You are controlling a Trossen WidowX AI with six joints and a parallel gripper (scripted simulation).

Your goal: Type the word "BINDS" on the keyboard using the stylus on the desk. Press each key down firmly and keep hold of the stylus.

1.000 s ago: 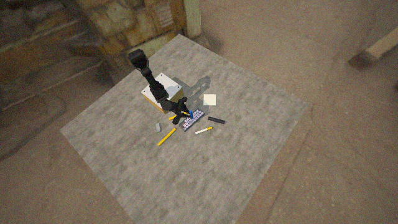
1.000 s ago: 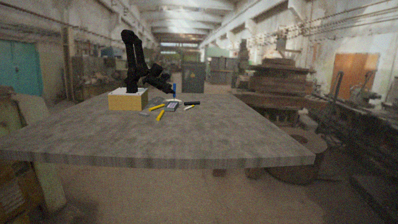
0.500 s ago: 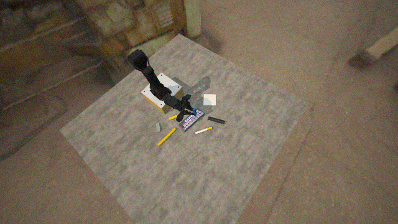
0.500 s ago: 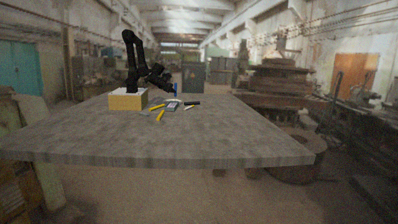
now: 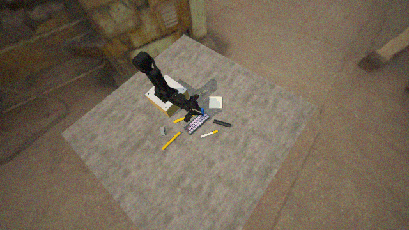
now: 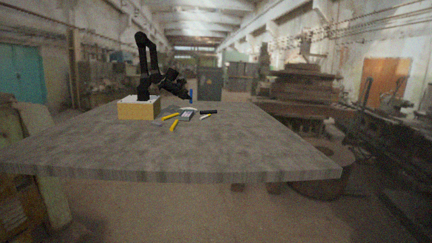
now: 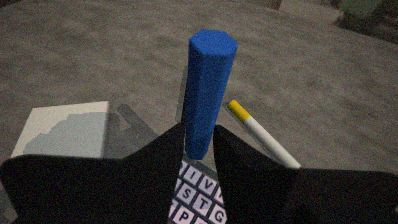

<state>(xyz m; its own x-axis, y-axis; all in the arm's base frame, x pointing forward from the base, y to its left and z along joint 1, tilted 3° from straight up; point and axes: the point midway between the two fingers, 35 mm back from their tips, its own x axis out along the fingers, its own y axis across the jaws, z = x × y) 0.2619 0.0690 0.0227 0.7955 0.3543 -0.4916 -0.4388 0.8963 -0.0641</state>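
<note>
A broad grey desk [image 5: 223, 172] [image 6: 189, 145] is seen with one corner toward the stone-like wall in the top view. Near one side of it a box-shaped base [image 5: 153, 103] [image 6: 135, 111], white on top and yellow-brown at the sides, is placed, and on this a black arm [image 5: 156, 80] [image 6: 142, 61] is mounted. The gripper [image 5: 202, 112] [image 6: 190, 98] [image 7: 199, 130] is closed on the blue stylus [image 5: 202, 112] [image 6: 191, 96] [image 7: 209, 90], which is pinched between its fingertips and held roughly upright. The stylus is located at one end of the keyboard [image 5: 197, 124] [image 6: 186, 115] [image 7: 202, 200] in the top view — whether a key is touched cannot be told. In the wrist view, keys lettered I, V, S, T, P and G are exposed between the fingers.

A pale square pad [image 5: 215, 102] [image 6: 189, 109] [image 7: 65, 130] is partly covered by shadow. Two yellow sticks are also shown: one [image 5: 171, 140] [image 6: 174, 125] well out in the open, the other [image 5: 179, 120] [image 6: 170, 117] partly hidden by the gripper in the top view. A black rod [image 5: 222, 123] [image 6: 208, 111] is laid near the keyboard — beside it, a white, yellow-ended stick [image 5: 209, 133] [image 6: 205, 117] [image 7: 265, 135]. A small grey block [image 5: 163, 131] [image 6: 156, 124] lies near the yellow sticks.
</note>
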